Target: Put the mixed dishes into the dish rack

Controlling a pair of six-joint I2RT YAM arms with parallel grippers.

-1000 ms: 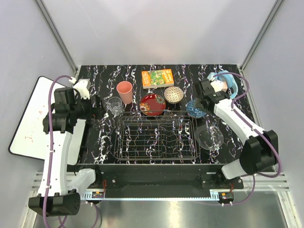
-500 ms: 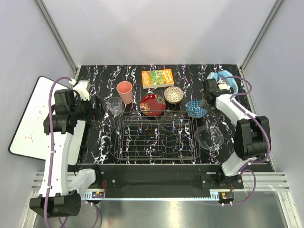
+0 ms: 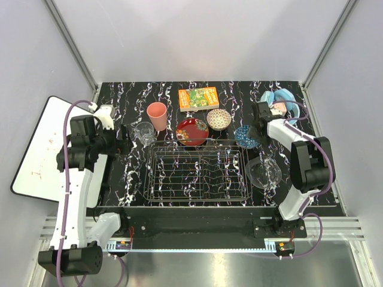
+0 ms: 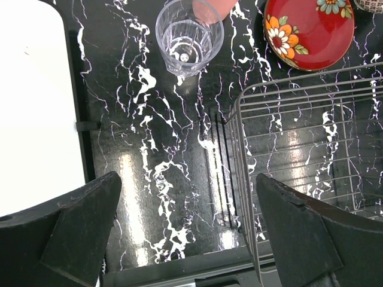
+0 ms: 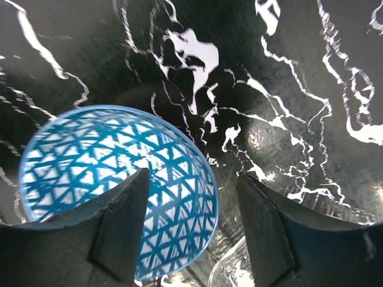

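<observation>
As the top camera looks down: the dish rack sits mid-surface, with all six dishes outside it.
Cup and tumbler: the salmon-pink cup stands at the rack's 11 o'clock. The clear glass tumbler is at 10 o'clock, just beside the cup.
Bowls: glossy red bowl at 12 o'clock, beige patterned bowl at 1, blue patterned bowl at 2, clear glass bowl at 3.
Other things: orange-green box beyond the red bowl; light-blue headphones in the far right corner.
Left fingers: at the tumbler's 9 o'clock, apart from it.
Right fingers: at the blue bowl's 1 o'clock edge.
Left wrist view: fingers spread wide over bare surface. The tumbler stands upright at 12 o'clock, the red bowl is at 1, and the rack corner is at 3.
Right wrist view: fingers spread astride the blue bowl's rim, one over its inside, one outside. Contact cannot be told.
</observation>
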